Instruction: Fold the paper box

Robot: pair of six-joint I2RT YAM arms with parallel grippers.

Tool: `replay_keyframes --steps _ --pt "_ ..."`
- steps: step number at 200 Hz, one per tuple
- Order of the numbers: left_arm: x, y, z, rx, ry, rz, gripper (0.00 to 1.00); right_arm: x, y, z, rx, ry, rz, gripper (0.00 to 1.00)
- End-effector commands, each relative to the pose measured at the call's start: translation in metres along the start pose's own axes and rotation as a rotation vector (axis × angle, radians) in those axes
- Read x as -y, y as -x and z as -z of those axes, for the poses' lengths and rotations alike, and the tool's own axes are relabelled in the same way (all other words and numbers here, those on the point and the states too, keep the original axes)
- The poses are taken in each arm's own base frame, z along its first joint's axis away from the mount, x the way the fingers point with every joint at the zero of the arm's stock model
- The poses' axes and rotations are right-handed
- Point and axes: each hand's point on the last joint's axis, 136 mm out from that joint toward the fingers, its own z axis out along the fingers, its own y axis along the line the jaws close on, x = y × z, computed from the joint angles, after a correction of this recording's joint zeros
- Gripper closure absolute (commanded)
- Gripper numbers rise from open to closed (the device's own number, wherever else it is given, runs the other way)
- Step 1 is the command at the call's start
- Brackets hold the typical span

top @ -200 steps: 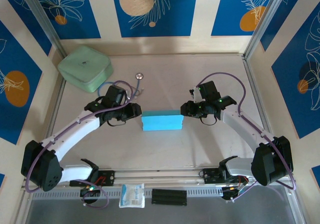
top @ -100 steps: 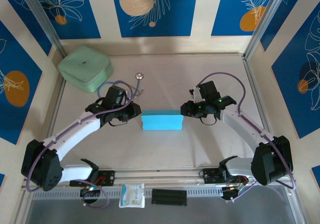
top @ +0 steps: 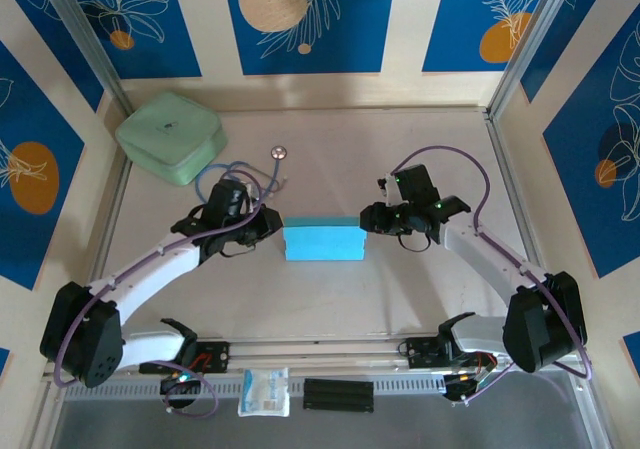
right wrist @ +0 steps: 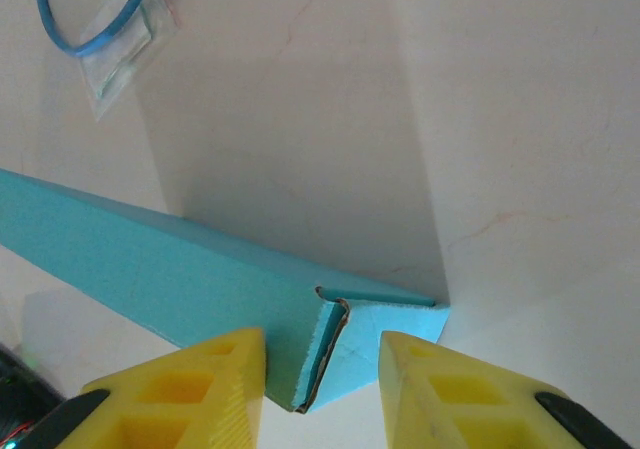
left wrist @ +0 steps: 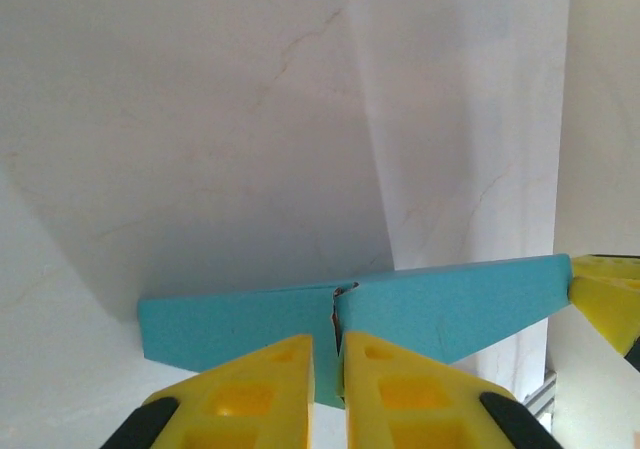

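Because the paper box (top: pixel 323 241), standing upright on the counter (top: pixel 340 159), is light, easily creased card, grip its end flaps: the left hand (left wrist: pixel 335 354) looks pinched on its left flap seam, the right hand (right wrist: pixel 322 354) straddles its right end, half-open.

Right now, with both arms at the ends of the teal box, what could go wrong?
The left fingers are nearly closed on the end seam of the paper box; pulling could tear or crease the thin card. The end flap between the right fingers stands ajar; closing on it could crush it instead of tucking it.
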Motion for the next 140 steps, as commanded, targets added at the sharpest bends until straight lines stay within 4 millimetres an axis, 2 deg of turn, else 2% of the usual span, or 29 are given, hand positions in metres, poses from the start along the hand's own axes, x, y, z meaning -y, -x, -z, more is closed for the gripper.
replay_keyframes --steps 1,22,40,55,86,115,140 --pt "-0.067 -0.054 -0.009 -0.181 0.198 0.019 0.84 0.053 -0.064 -0.017 -0.2 -0.212 -0.022 0.66" --pt "-0.045 -0.045 -0.005 -0.151 0.118 -0.026 0.75 0.042 -0.06 -0.009 -0.196 -0.183 -0.03 0.66" --pt "-0.021 -0.027 0.005 -0.088 0.061 -0.064 0.62 0.017 -0.036 0.007 -0.131 -0.113 -0.017 0.65" --pt "-0.004 -0.014 0.014 -0.037 0.029 -0.089 0.54 0.004 -0.017 0.019 -0.069 -0.083 -0.004 0.63" --pt "0.021 -0.001 0.027 0.016 -0.04 -0.093 0.44 -0.013 0.001 0.028 -0.036 -0.026 -0.012 0.62" --pt "0.021 -0.006 0.025 0.008 -0.072 -0.037 0.39 -0.021 0.004 0.029 -0.037 0.002 -0.019 0.61" --pt "0.008 -0.016 0.015 -0.04 -0.05 -0.013 0.34 -0.011 -0.005 0.023 -0.057 -0.025 -0.022 0.6"
